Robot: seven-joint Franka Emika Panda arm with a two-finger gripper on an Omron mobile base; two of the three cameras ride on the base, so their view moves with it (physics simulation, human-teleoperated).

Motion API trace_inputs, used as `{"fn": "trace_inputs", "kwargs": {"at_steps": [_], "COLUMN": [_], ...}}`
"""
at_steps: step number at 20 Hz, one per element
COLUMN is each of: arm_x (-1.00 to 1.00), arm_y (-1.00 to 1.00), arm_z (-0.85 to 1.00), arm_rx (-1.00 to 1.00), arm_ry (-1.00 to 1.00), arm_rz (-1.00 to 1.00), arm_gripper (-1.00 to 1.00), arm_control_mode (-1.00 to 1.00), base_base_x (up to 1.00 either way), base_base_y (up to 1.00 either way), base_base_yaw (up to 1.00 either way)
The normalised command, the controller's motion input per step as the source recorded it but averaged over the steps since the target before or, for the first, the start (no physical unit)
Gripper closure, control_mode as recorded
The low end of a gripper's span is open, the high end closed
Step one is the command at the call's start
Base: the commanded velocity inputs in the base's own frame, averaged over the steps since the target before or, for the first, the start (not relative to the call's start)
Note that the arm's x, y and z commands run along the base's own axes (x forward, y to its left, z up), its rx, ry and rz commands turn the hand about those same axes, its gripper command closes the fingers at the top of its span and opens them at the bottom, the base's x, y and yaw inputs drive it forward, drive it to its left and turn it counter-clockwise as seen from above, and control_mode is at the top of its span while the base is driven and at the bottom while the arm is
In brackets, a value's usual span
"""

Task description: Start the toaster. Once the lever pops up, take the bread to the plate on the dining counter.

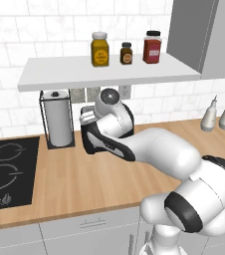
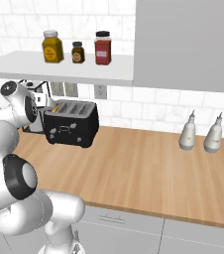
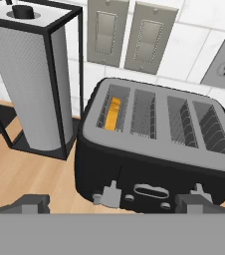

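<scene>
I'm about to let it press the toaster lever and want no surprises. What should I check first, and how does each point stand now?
1. Bread sits in the toaster's leftmost slot: ok.
2. Gripper open, holding nothing: ok.
3. Gripper faces the toaster's front, left lever between the fingertips: ok.
4. Lever not yet pressed down: cannot tell.
5. Paper-towel roll stands apart from the toaster: ok.

Toaster (image 3: 154, 144) at frame centre, on counter (image 2: 148, 163); bread (image 3: 113, 113) in its leftmost slot; paper-towel roll (image 3: 32, 79) at upper left.
</scene>
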Motion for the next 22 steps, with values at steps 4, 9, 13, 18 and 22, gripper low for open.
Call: {"fn": "trace_inputs", "kwargs": {"at_steps": [4, 9, 13, 18, 22], "arm_x": [0.00, 0.00, 0.00, 0.00, 0.00], "arm_y": [0.00, 0.00, 0.00, 0.00, 0.00], "arm_z": [0.00, 0.00, 0.00, 0.00, 0.00], "arm_rx": [0.00, 0.00, 0.00, 0.00, 0.00], "arm_ry": [0.00, 0.00, 0.00, 0.00, 0.00], "arm_rz": [0.00, 0.00, 0.00, 0.00, 0.00], "arm_gripper": [-1.00, -1.00, -1.00, -1.00, -1.00], "arm_control_mode": [-1.00, -1.00, -1.00, -1.00, -1.00], "base_base_x": [0.00, 0.00, 0.00, 0.00, 0.00], "base_base_y": [0.00, 0.00, 0.00, 0.00, 0.00], "base_base_yaw": [0.00, 0.00, 0.00, 0.00, 0.00]}}
